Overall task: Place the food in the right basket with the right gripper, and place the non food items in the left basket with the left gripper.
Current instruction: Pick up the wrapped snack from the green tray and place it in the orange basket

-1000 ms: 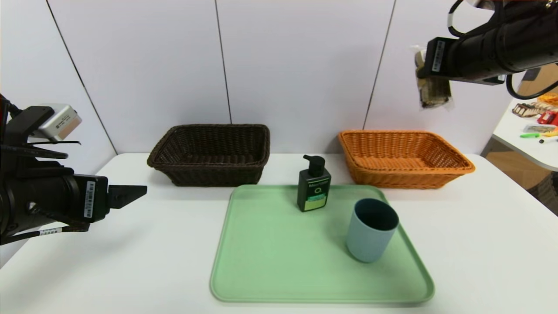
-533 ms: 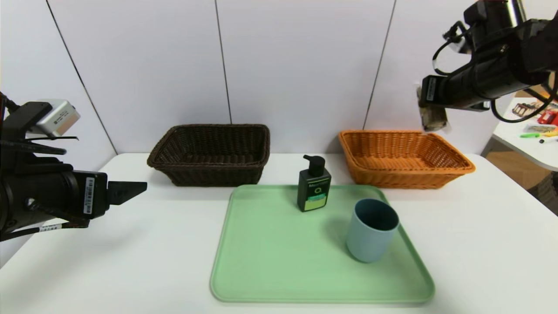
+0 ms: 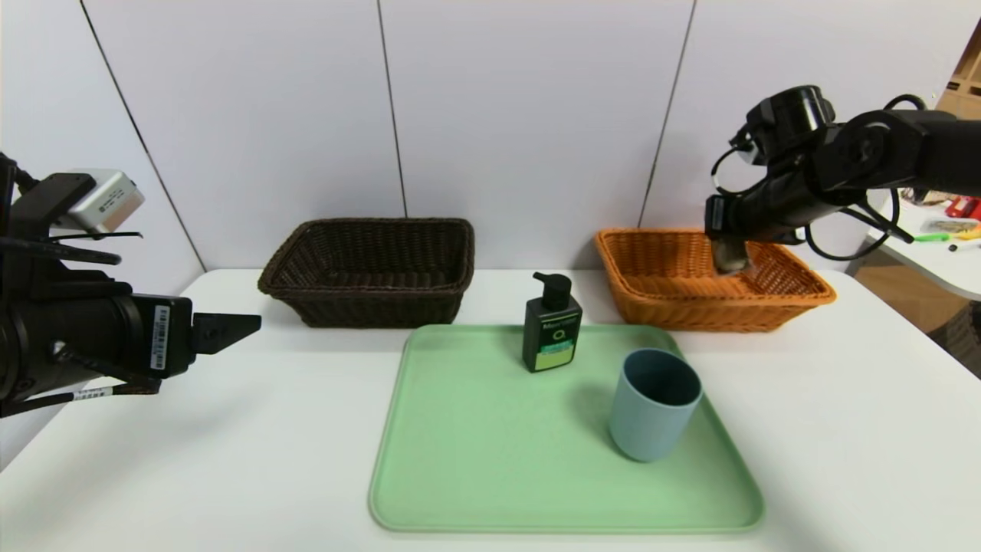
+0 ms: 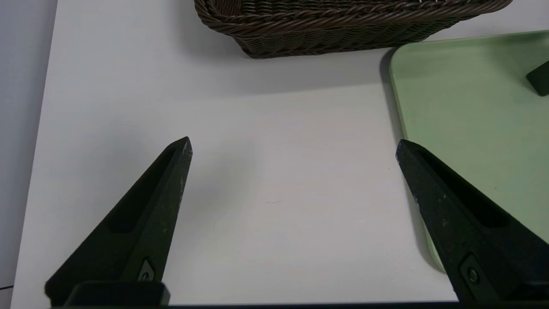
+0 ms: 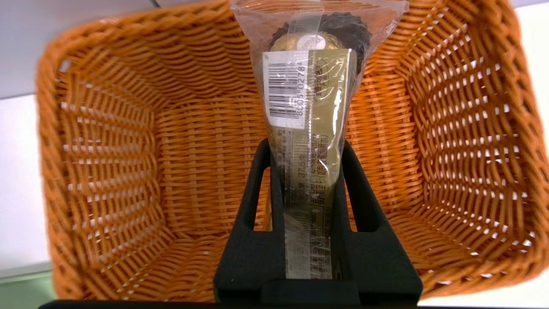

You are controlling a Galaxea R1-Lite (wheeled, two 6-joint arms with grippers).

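Observation:
My right gripper (image 3: 730,253) hangs over the orange basket (image 3: 797,295), shut on the snack bar (image 5: 309,128), a long clear-wrapped pack with a white barcode label. The bar's lower end (image 3: 732,261) dips inside the orange basket (image 5: 107,171), above its floor. The black pump bottle (image 3: 551,323) and the blue-grey cup (image 3: 654,403) stand on the green tray (image 3: 475,460). The dark brown basket (image 3: 372,268) is at the back left. My left gripper (image 4: 294,148) hovers open over the table left of the tray, holding nothing.
The green tray's left edge (image 4: 396,98) lies just beside my left gripper's far finger. The dark brown basket (image 4: 343,25) sits beyond it. A side table with small items (image 3: 946,230) stands at the far right. A white wall is close behind both baskets.
My right arm has come down and a little leftward with the snack bar, from high above the orange basket to inside its rim. The left arm has barely moved.

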